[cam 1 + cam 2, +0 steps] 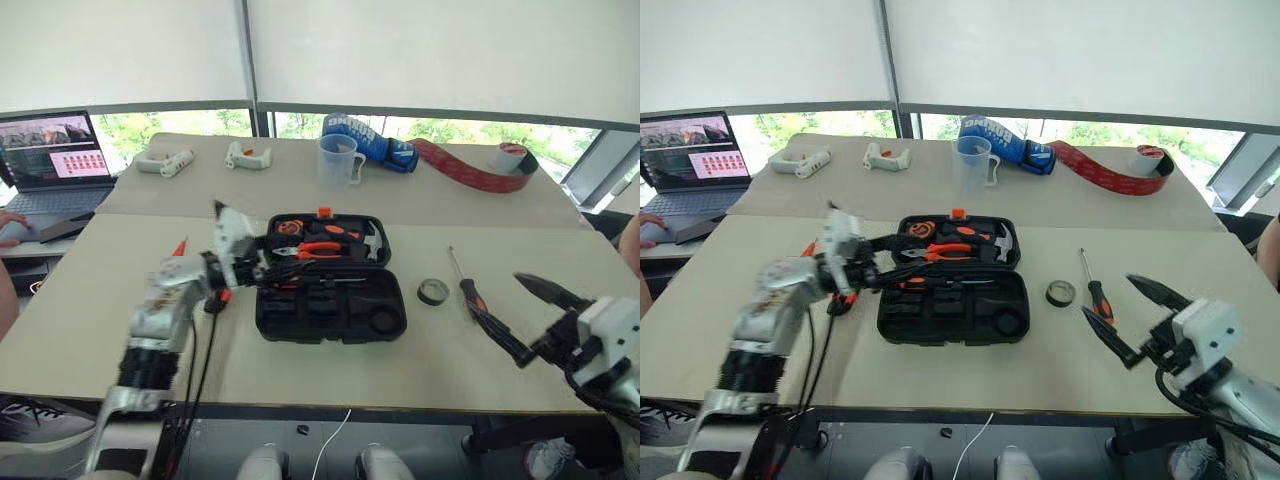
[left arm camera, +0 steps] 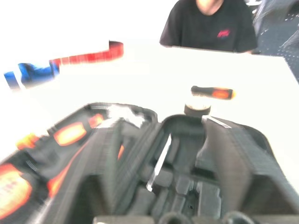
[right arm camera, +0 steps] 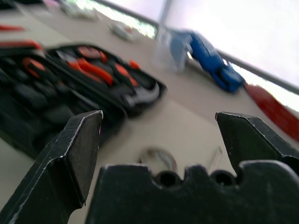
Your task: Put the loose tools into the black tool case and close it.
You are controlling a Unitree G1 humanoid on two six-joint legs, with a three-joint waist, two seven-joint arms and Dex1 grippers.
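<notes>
**Case open mid-worktop, two tools loose to its right**

Black plastic clamshell tool case (image 1: 330,275) lay open at the middle of the beige worktop (image 1: 90,330), lid flat behind the base, orange latch at the far edge. Held orange-handled pliers, a hammer and other orange-black pieces in the lid half; mostly bare moulded recesses in the near half.

Left end effector (image 1: 268,268) hung at the case's left edge, pointing across it, fingers spread wide with nothing between them. Right end effector (image 1: 520,315) hovered low over the worktop's right side, fingers wide apart and empty, near the loose tools.

Small black tape roll (image 1: 433,291) rested just right of the case. Orange-and-black-handled screwdriver (image 1: 465,285) lay beside the roll, shaft pointing away.

Farther back: clear plastic measuring jug (image 1: 340,158), blue boxing glove (image 1: 368,140), long strip of red tape (image 1: 470,168), two white handles (image 1: 205,159). Open laptop (image 1: 52,160) on the far left, with a person's hand at its edge.
</notes>
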